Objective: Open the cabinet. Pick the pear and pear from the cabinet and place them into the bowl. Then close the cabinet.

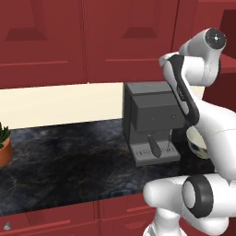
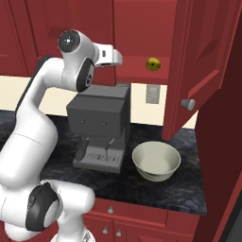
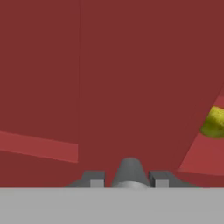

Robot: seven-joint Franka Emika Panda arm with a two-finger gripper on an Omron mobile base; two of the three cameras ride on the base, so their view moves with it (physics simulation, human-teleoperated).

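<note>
The cabinet's right door [image 2: 201, 52] stands swung wide open, its silver knob [image 2: 187, 104] facing the room. A yellow-green pear [image 2: 152, 64] lies inside on the cabinet floor and also shows at the right edge of the hand view [image 3: 214, 122]. The left door [image 2: 71, 19] is closed. My gripper [image 2: 118, 57] is raised against its lower right corner. In the hand view my gripper [image 3: 128, 179] has the left door's round grey knob [image 3: 130, 169] between its tips, which sit close on either side. The cream bowl [image 2: 142, 168] stands empty on the counter under the open door, half hidden by my arm [image 1: 197, 144].
A dark grey coffee machine [image 2: 99, 118] stands on the black marble counter [image 2: 189, 189] just left of the bowl, below my hand. A potted plant [image 1: 3, 146] sits at the counter's far left. The open door juts out over the counter's right end.
</note>
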